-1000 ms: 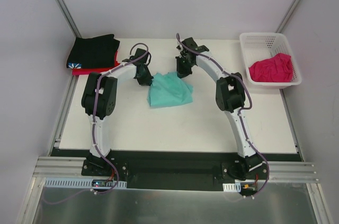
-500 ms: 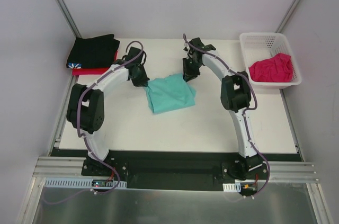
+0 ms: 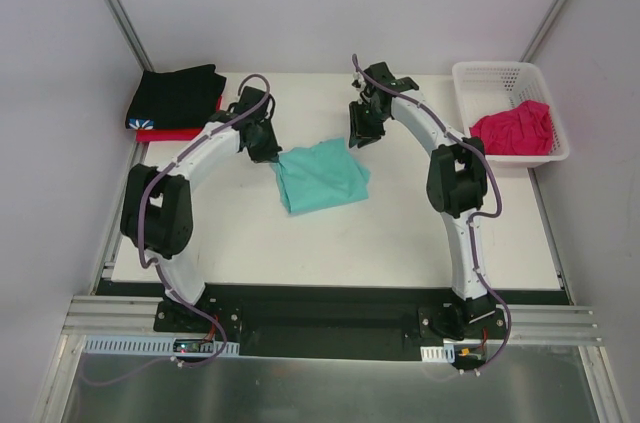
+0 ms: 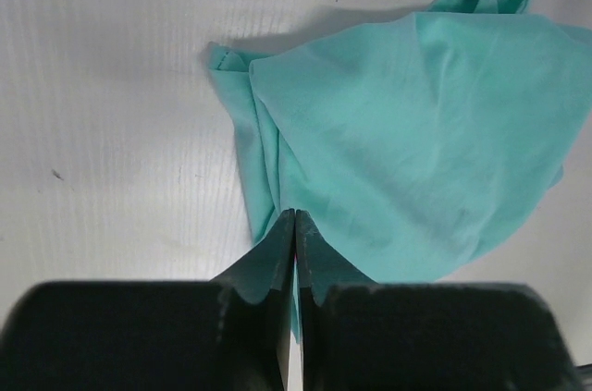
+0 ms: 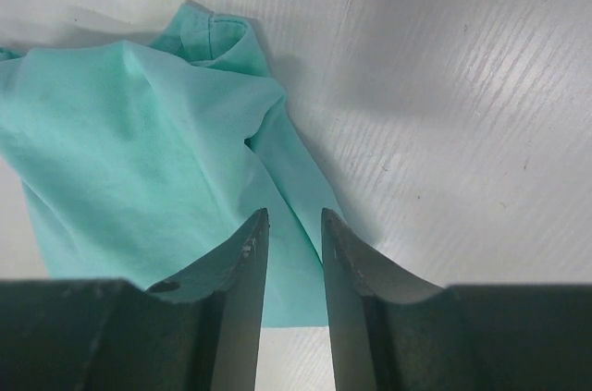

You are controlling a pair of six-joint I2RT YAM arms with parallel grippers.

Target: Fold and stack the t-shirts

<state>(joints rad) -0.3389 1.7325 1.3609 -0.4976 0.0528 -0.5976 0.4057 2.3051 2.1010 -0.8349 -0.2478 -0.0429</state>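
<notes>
Teal t-shirt (image 3: 322, 175): mid-table, rumpled, part-folded. L gripper (image 4: 294, 217): jaws closed, nothing between, above its left edge. R gripper (image 5: 294, 217): narrow gap, nothing between, above opposite edge. Risk: single-sided pull skews fold; thin cloth slips L pinch; R closes on air.

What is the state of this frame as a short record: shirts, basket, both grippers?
teal shirt: loosely bunched, mid table
stack: black shirt on red shirt, far left corner
pink shirt: crumpled in basket, far right
left gripper: shut and empty, above teal shirt's edge
right gripper: slightly open by the teal shirt's far right corner, holding nothing
</notes>
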